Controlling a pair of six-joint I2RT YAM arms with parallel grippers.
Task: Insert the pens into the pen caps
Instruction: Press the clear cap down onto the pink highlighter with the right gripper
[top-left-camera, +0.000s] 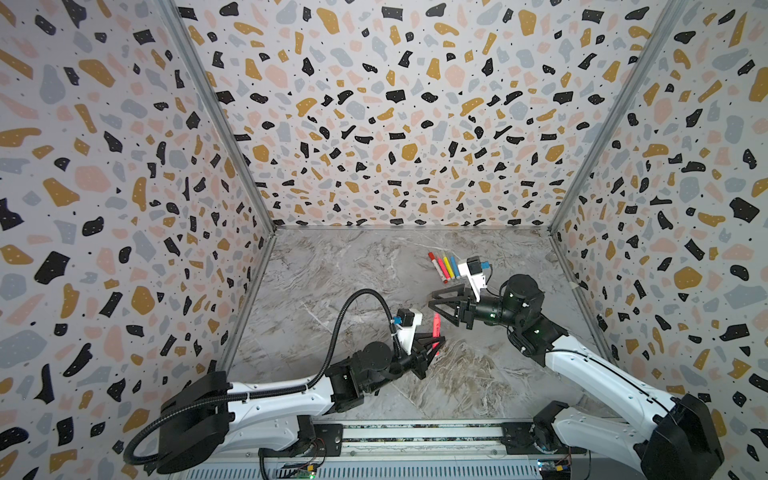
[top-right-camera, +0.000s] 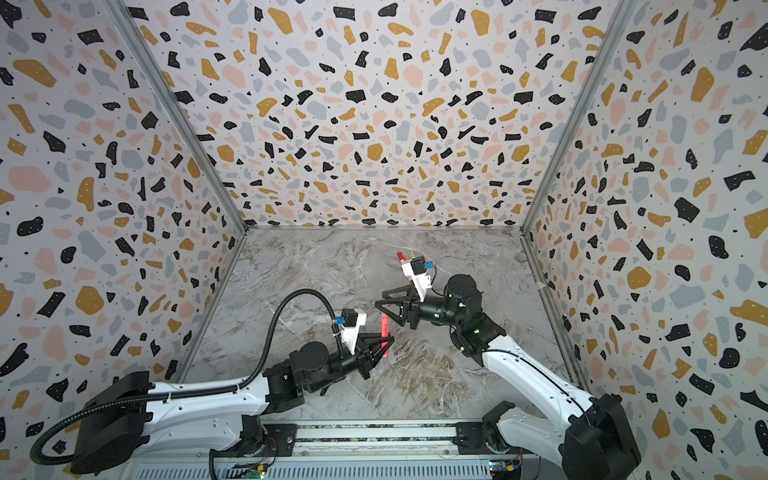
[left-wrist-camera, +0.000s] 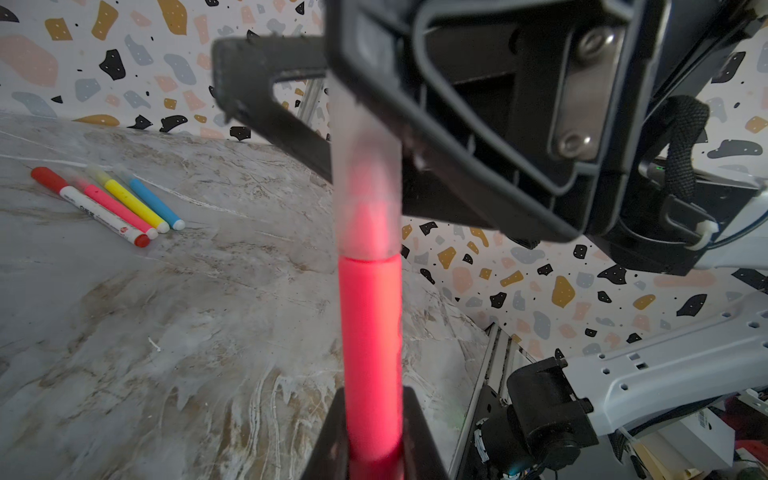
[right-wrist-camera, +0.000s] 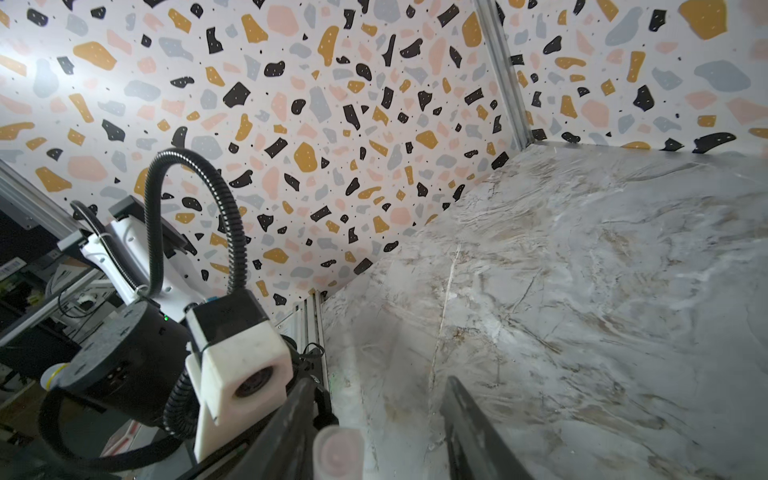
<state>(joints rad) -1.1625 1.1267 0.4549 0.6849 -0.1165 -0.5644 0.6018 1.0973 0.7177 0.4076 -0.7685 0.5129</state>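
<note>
The left arm reaches in from the near left, its hand (top-left-camera: 437, 344) clamped on a pink pen (top-left-camera: 436, 325). The right arm bends in from the near right, its hand (top-left-camera: 433, 300) pointing left just beyond, fingers apart.

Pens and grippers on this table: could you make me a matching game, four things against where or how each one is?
Things:
1. left gripper
2. right gripper
3. yellow pen
4. white pen with red cap

Places and states:
A. lying beside the blue pen
B. jaws apart
C. at one end of the row on the table
D. shut on a neon pink pen

Pairs: 1-D, 2-B, 3-A, 4-C
</note>
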